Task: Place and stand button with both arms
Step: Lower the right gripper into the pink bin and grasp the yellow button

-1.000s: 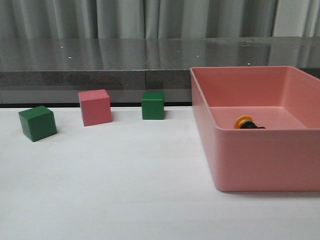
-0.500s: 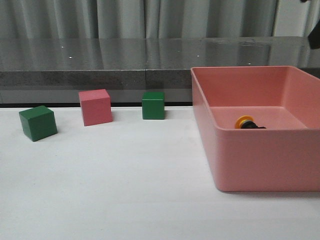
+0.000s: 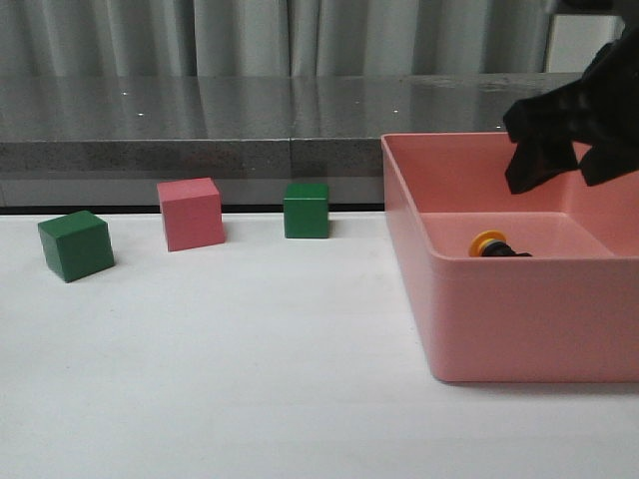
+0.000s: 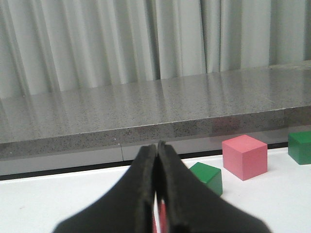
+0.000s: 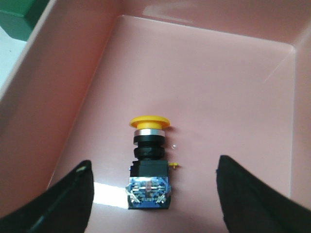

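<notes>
Right end effector (image 5: pixel 151 194) hangs spread wide over the button (image 5: pixel 148 162), which lies on its side at lower centre inside the pink bin (image 5: pixel 73 82). Descend centred, pinching the black body squarely. Left end effector (image 4: pixel 156 194) is closed, empty.

In the front view, the lower part of the button (image 3: pixel 496 245) was hidden behind the near wall of the pink bin (image 3: pixel 529 319), whose right side was cut off by the frame edge, and the right gripper (image 3: pixel 564 165) was cropped at the right edge so that its arm could not be seen. In the right wrist view, only the two dark, blurred fingertips (image 5: pixel 53 204) were caught at the lower corners. In the left wrist view, one green cube (image 4: pixel 208 176) was partly covered by the left gripper (image 4: pixel 156 194), and another (image 4: pixel 300 147) was cut by the frame.
</notes>
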